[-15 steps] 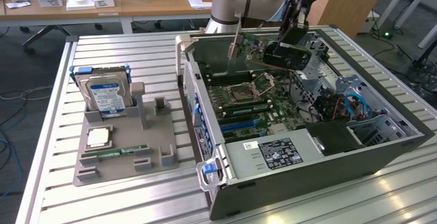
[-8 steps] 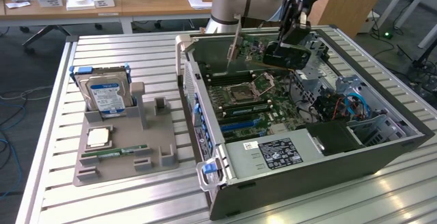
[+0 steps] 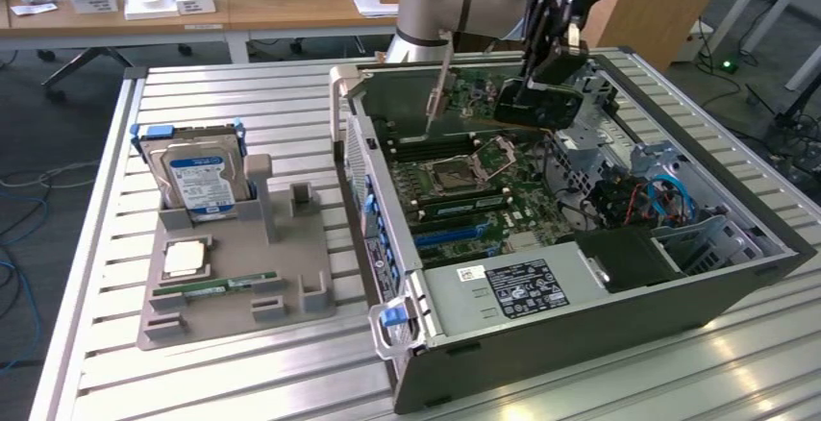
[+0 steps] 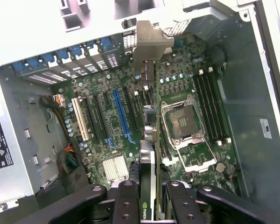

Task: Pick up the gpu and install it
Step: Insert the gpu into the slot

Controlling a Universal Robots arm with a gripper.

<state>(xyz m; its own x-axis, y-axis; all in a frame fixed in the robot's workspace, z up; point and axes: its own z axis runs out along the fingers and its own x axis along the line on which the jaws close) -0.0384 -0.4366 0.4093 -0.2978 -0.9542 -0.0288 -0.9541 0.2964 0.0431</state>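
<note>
**You have the gpu carried over the open computer case, not yet seated.**
Your gripper clamps the card edge-on above the motherboard; seating it likely calls for squaring its edge over the blue slot.

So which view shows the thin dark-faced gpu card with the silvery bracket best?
The exterior view: it shows the gpu card side-on, dark face and silvery bracket, held over the open dark-grey computer case. The wrist view gives it edge-on, a thin green strip clamped in the gripper.
</note>
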